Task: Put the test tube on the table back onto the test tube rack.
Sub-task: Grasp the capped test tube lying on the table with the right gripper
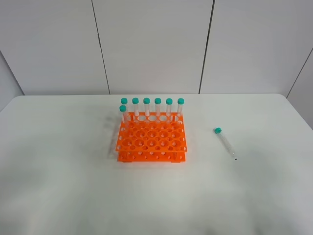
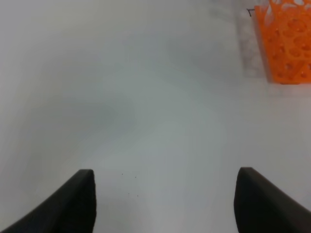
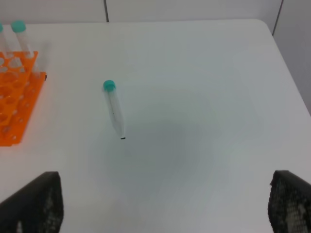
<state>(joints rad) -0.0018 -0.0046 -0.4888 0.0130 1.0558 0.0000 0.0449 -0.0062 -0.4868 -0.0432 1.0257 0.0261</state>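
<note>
One test tube (image 1: 225, 143) with a teal cap lies flat on the white table (image 1: 73, 186), to the right of the orange test tube rack (image 1: 151, 139). Its cap points to the back. Several identical tubes (image 1: 157, 108) stand upright along the rack's back row and back left. In the right wrist view the lying tube (image 3: 114, 109) is ahead of my right gripper (image 3: 166, 174), which is open and empty, with the rack's edge (image 3: 12, 111) beside it. My left gripper (image 2: 165, 171) is open and empty over bare table, the rack's corner (image 2: 286, 43) far ahead. Neither arm shows in the exterior view.
The table's back edge meets a white panelled wall (image 1: 151, 44). The table's rounded back right corner (image 3: 262, 24) shows in the right wrist view. Most of the rack's holes (image 1: 151, 142) hold nothing.
</note>
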